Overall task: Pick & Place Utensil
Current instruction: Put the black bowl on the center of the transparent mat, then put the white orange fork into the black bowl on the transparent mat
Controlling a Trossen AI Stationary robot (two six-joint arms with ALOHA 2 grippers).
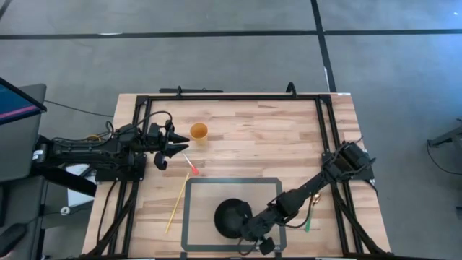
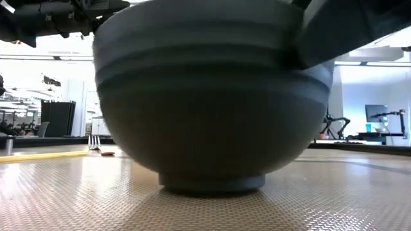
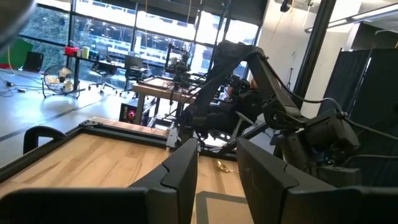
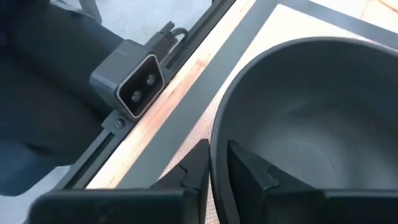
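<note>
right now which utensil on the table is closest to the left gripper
The red-tipped utensil, lying just below the left gripper on the bare wood. The long yellow stick lies farther down beside the mat, and the green-tipped utensil is over on the right.

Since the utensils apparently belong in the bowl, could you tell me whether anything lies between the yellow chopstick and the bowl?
Nothing visible does. The yellow chopstick lies on bare wood just off the mat, and the bowl sits beyond on it. The right gripper straddles the bowl's rim on the far side.

Two dark jointed arms, black cables, angular fingers [image 3: 180, 177]
</note>
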